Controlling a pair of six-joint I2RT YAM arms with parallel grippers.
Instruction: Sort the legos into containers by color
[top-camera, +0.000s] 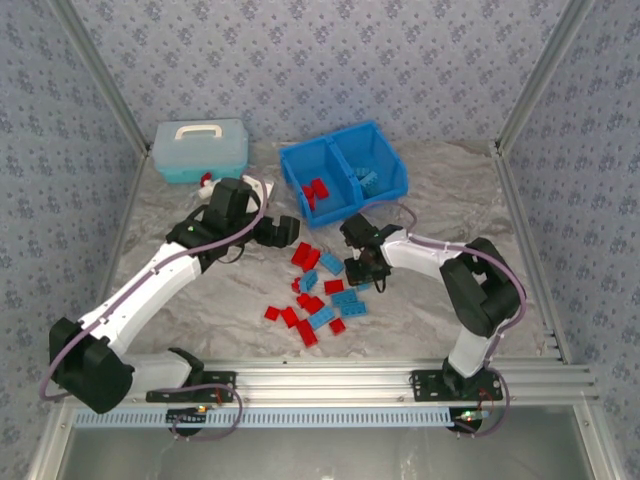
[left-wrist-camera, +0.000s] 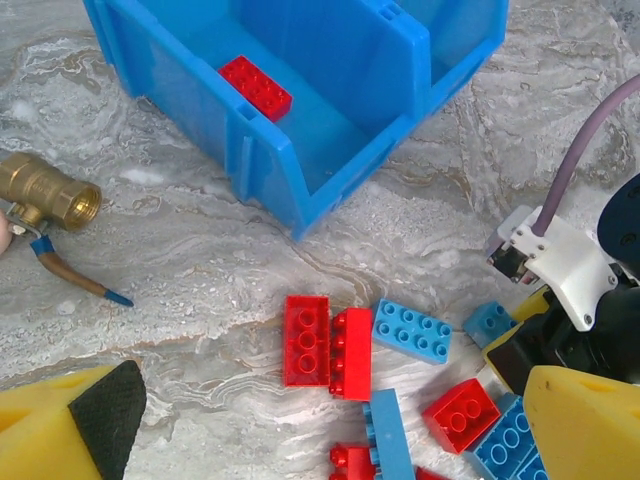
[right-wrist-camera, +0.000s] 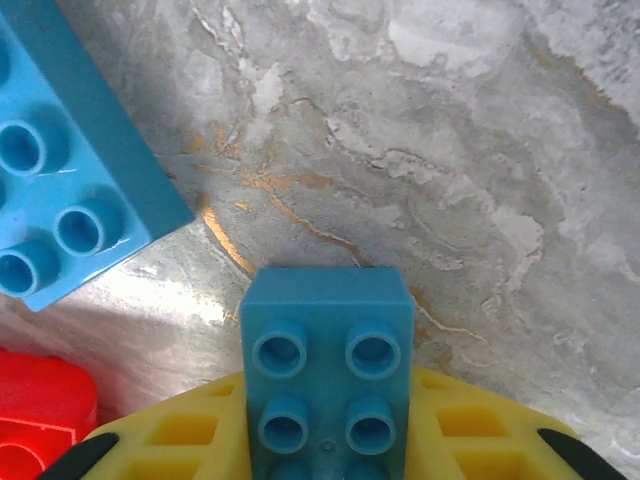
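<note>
Step apparently being blue pickup | right gripper (right-wrist-camera: 328, 405) clamping light blue brick (right-wrist-camera: 328, 335) between its fingers | left gripper (top-camera: 283, 231) hanging open | next probably requiring lift toward right compartment (top-camera: 391, 164)

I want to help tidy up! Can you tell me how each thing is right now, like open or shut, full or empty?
Left tool: open, empty.
Right tool: shut on a blue lego.
Bin: upright, red legos in one half, blue legos in the other.
Case: shut.
Valve: lying on its side.
Loose legos: scattered, colours mixed.
</note>
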